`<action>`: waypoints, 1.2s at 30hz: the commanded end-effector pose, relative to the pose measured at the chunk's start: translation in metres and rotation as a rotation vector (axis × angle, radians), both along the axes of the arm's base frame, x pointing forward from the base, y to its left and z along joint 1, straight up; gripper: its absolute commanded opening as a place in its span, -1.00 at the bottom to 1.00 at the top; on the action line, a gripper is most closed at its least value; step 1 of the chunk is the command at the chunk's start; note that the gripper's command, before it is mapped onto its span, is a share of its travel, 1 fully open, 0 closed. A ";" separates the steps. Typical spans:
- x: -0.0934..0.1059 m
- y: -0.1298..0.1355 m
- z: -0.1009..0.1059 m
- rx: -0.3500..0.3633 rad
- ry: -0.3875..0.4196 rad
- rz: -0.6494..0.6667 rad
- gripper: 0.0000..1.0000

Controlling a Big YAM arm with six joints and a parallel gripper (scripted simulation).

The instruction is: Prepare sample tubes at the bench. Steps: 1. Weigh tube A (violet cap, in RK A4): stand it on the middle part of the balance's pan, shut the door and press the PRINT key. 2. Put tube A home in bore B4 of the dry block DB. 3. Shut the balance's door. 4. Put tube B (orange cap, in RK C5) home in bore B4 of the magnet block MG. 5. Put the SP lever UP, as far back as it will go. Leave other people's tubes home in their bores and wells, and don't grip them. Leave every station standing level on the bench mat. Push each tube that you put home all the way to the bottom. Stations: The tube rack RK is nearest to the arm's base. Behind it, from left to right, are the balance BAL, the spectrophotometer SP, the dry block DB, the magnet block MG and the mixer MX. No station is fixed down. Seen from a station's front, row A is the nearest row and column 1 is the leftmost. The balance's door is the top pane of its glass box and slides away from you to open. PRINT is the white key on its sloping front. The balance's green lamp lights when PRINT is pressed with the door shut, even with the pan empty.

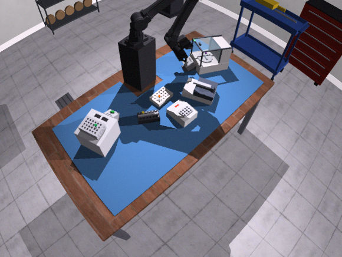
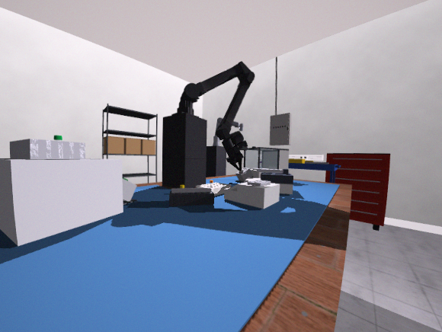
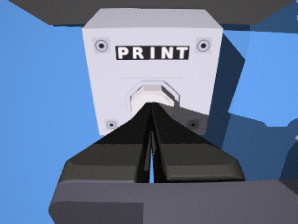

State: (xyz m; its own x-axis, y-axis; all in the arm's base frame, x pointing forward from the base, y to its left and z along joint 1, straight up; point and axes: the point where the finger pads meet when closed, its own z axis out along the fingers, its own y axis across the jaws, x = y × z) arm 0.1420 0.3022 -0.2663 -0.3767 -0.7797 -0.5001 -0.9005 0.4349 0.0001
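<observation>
My gripper (image 1: 185,60) (image 2: 240,170) (image 3: 151,111) is shut and empty. Its fingertips are at the white PRINT key (image 3: 149,94) and hide its lower part; I cannot tell whether they touch. The balance (image 1: 213,68) has a green spot (image 1: 194,40) lit at its top corner. The violet cap (image 1: 206,53) shows inside its glass box, over the pan; the top pane looks shut. The orange cap (image 1: 159,96) (image 2: 211,181) is in the tube rack (image 1: 159,105). The dry block (image 1: 184,121) (image 2: 248,196) and magnet block (image 1: 148,119) (image 2: 191,199) stand on the mat. The spectrophotometer's (image 1: 189,94) lever is unclear.
The mixer (image 1: 110,142) (image 2: 65,198) stands at the end of the blue mat (image 1: 132,177) away from the balance, with a green cap (image 1: 95,125) on top. A yellow cap (image 1: 142,112) (image 2: 182,186) sits in the magnet block. The balance's glass box rises beside the gripper.
</observation>
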 end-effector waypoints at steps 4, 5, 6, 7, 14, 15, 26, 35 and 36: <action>0.000 -0.005 0.016 0.012 -0.007 -0.003 -1.00; 0.000 -0.005 0.017 0.013 -0.008 -0.003 -1.00; -0.001 -0.007 0.018 0.011 -0.007 -0.003 -1.00; -0.002 -0.008 0.020 0.010 -0.007 -0.003 -1.00; -0.004 -0.012 0.027 0.009 -0.006 -0.003 -1.00; -0.004 -0.012 0.028 0.010 -0.006 -0.003 -1.00; -0.009 -0.021 0.044 0.009 -0.005 -0.002 -1.00; -0.013 -0.028 0.052 0.001 0.000 -0.002 -1.00; -0.014 -0.029 0.053 -0.001 0.001 -0.002 -1.00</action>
State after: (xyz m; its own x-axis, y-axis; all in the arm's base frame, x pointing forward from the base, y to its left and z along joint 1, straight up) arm 0.1308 0.2780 -0.2239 -0.3776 -0.7817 -0.4963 -0.9005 0.4349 0.0000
